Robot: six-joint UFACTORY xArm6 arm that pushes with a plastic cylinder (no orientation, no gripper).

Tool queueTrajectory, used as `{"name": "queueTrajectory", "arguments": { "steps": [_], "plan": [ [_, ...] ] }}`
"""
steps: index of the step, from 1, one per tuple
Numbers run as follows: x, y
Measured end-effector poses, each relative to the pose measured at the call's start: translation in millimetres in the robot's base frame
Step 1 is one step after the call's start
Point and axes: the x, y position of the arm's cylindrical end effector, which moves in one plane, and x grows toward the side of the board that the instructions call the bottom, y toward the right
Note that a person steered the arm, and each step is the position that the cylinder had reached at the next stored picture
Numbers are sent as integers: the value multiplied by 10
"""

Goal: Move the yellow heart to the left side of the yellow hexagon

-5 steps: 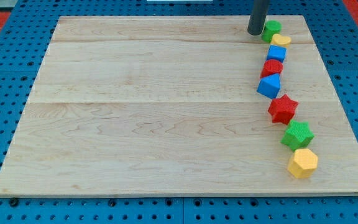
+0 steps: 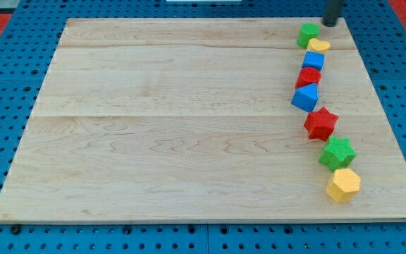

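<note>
The yellow heart [image 2: 319,45] lies near the board's top right, touching a green block [image 2: 307,33] above it and a blue block [image 2: 314,60] below it. The yellow hexagon [image 2: 343,185] sits at the bottom right of the board. My tip [image 2: 330,23] is at the view's top edge, just up and to the right of the green block and the yellow heart, touching neither.
A column of blocks runs down the right side: a red block [image 2: 308,76], a blue block [image 2: 305,97], a red star [image 2: 321,123] and a green star [image 2: 337,153] just above the hexagon. The wooden board [image 2: 175,120] lies on a blue pegboard.
My tip has moved right and up, from left of the green block to its upper right. No block has moved.
</note>
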Motion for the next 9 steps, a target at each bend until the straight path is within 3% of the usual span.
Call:
{"name": "queueTrajectory", "arguments": {
  "steps": [1,3,6,9],
  "plan": [
    [190,-25],
    [405,-685],
    [873,-233],
    [702,-1221]
  ]
}}
